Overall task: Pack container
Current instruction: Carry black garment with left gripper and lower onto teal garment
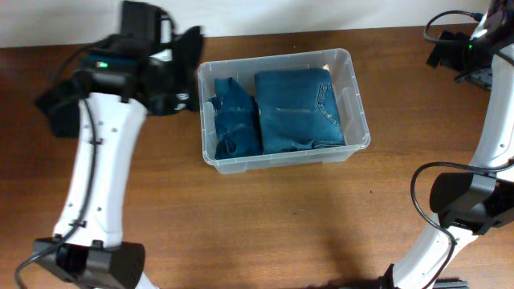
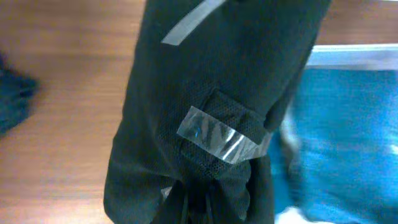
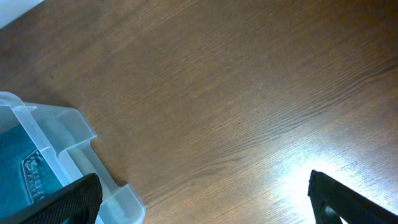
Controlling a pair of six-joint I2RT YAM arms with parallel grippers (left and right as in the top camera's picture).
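Left end effector [image 1: 172, 83] of mine hangs just beside the left wall of the container [image 1: 355, 96]. It is closed on a black garment [image 2: 211, 93]. In the left wrist view the cloth fills most of the frame and gathers into a bunch at the bottom edge, hiding my fingers. A shiny strip [image 2: 221, 140] runs across the fabric. Behind the cloth I see a blue blur and a pale stretch of the container rim.

My right end effector [image 3: 202, 202] is spread wide and holds nothing. Its two dark fingertips [image 3: 59, 205] sit at opposite lower corners of the right wrist view, above bare brown counter [image 3: 236, 93]. It is well apart from the container, whose clear corner only enters that view at the left.

The container stands on the counter toward the far side, between my two arms. Inside lie a folded pair of jeans [image 1: 297, 108] filling the right part and a smaller, more rumpled denim piece [image 1: 233, 120] against the left wall, the two touching.
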